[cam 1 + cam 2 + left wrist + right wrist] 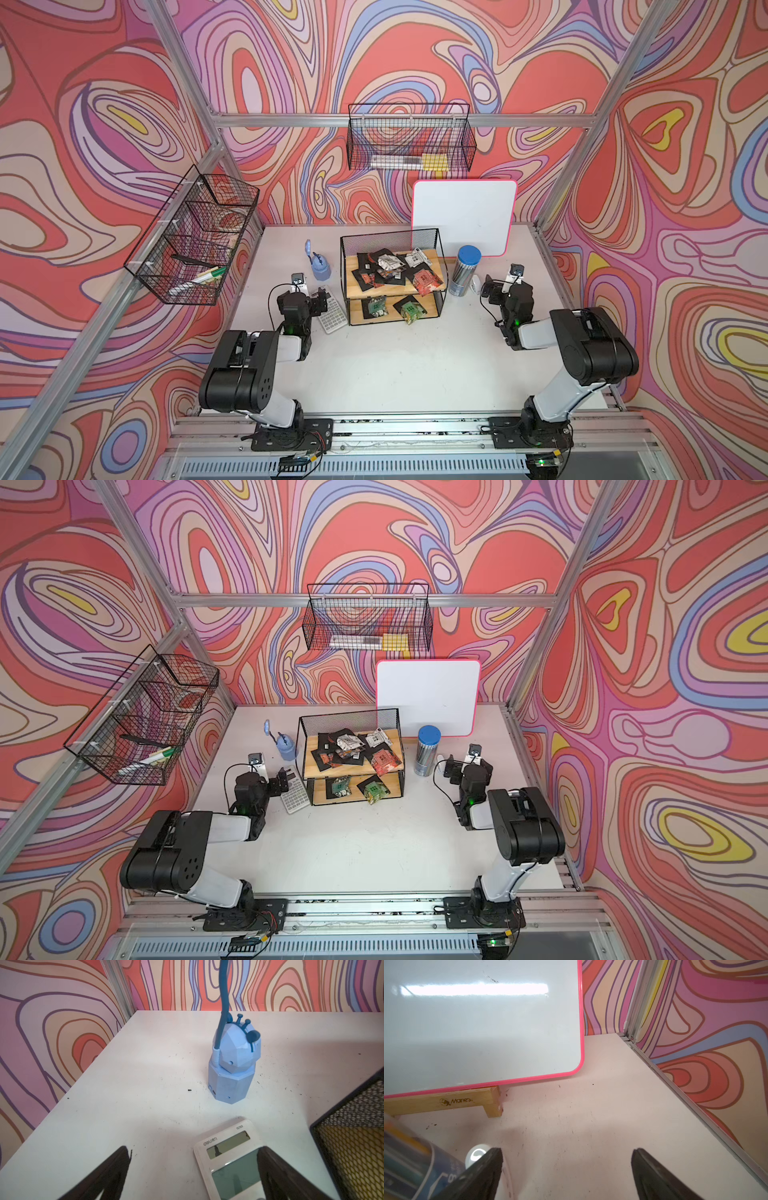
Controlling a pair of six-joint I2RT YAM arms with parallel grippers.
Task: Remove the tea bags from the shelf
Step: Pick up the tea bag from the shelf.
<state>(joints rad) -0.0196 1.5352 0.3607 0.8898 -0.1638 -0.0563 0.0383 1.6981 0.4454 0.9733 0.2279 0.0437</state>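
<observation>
— Where do your grippers stand?
— Both spread wide and empty. Your left gripper (319, 300) is by the calculator (332, 316), your right gripper (488, 286) beside the blue-lidded canister (465, 270).
— And the tea bags (390, 270)?
— On the shelf (351, 271) toward the table's far edge, mostly overlapping up top. You could drag several or clip the wire frame.

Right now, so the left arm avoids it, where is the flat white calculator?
In both top views the calculator lies flat on the table, between the left gripper and the wooden two-tier shelf.
</observation>
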